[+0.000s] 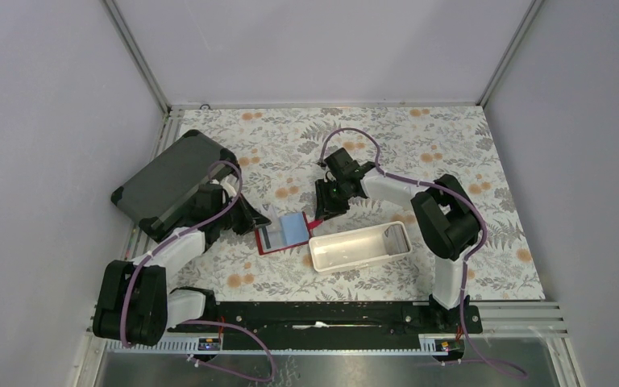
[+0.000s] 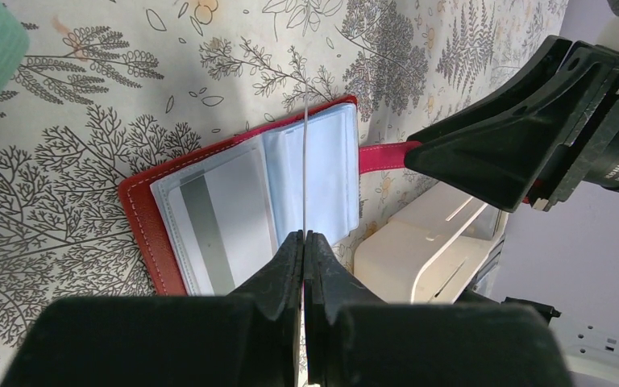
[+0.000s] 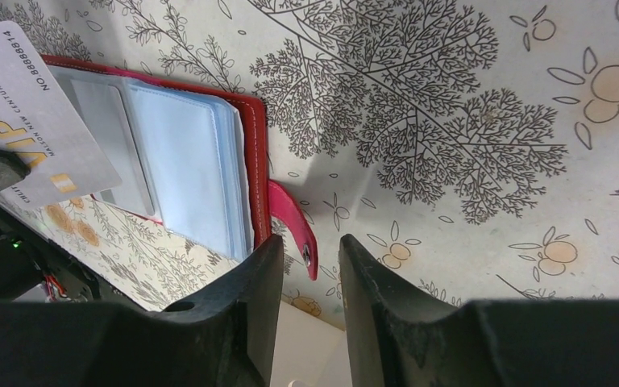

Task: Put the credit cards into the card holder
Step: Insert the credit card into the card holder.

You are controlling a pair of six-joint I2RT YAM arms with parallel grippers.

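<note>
Closest to the left wrist camera, the black fingers of the left end effector [image 2: 304, 240] are pinching shut on a pale, thin rectangular plastic credit card [image 3: 44, 113]. In that view the card is showing only as a fine line running from the fingertips toward the top of the frame.

Under that line, the small red leather-like card holder [image 2: 141, 214] is lying open on the leaf-patterned surface [image 1: 419, 145]. Its clear plastic sleeves [image 2: 326, 177] are fanning to the right, and a second card [image 2: 209, 222] with a dark stripe is sitting in the left sleeve. The held card is standing on edge over the fold, its long axis lining up with the holder's spine. Whether it is touching a sleeve is not showing.

At the right of the frame, the right end effector [image 3: 313, 242] is hovering with its jaws a little apart, and the tip of the red snap strap [image 3: 286, 211] is lying at their mouth, not visibly clamped.

By the look of it, the left arm is doing the insertion and is needing to tip the card flat into a sleeve mouth. A long white tray [image 1: 355, 232] is sitting just beside the holder.
</note>
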